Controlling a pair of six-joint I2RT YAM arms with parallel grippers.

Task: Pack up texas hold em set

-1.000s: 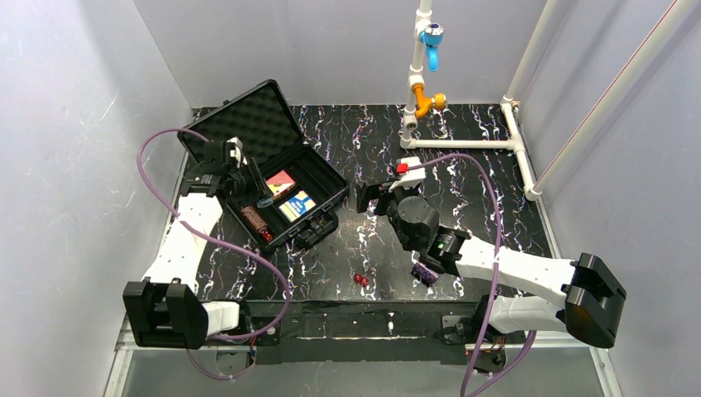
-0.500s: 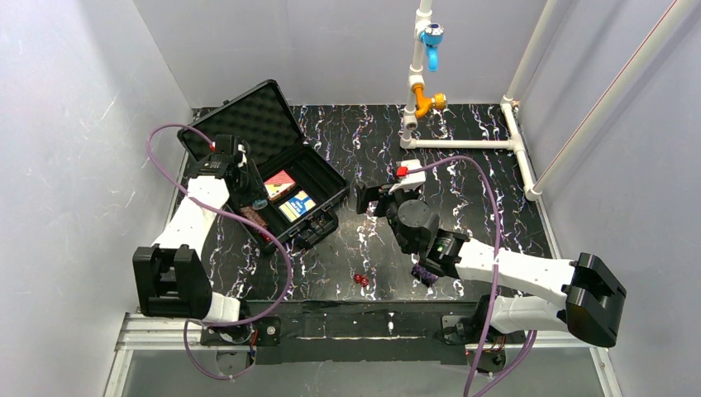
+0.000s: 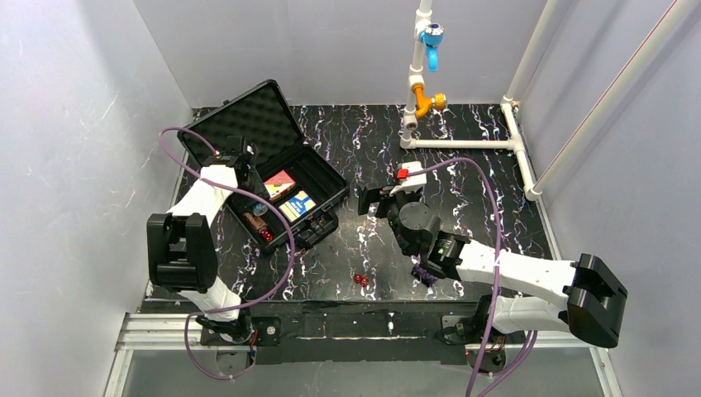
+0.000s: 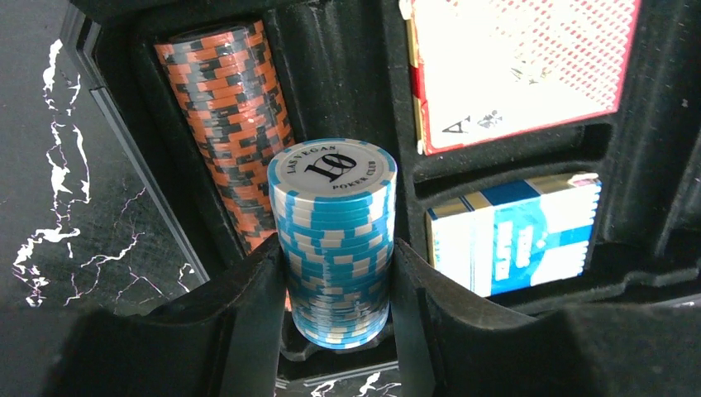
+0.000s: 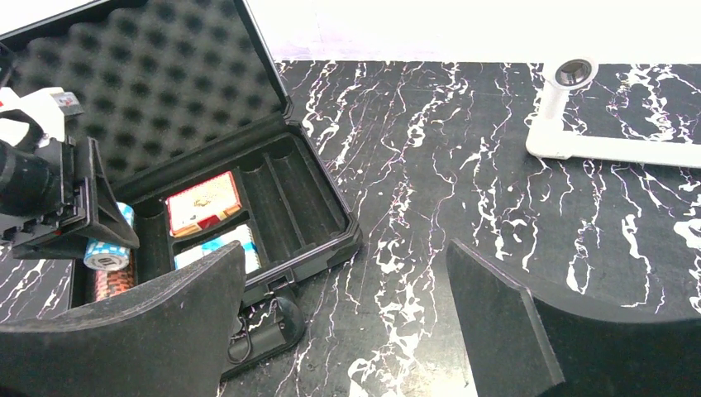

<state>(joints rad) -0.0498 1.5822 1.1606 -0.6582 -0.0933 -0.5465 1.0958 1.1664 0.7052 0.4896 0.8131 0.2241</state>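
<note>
The black case lies open at the left, its egg-crate foam lid tilted back. In its tray lie a red card box, a blue card box and a brown chip stack. My left gripper is shut on a blue chip stack and holds it over the tray's left end, next to the brown stack. My right gripper hangs open over bare table, right of the case. Two red dice lie near the front edge. Purple chips peek out under the right arm.
A white pipe frame with blue and orange fittings stands at the back right. The case's handle juts from its front wall, just left of my right gripper. Grey walls close in the black marbled table.
The left arm's elbow has swung forward from the near edge toward the case. Its gripper stays over the tray's left end with the blue stack. The right arm has barely shifted.
</note>
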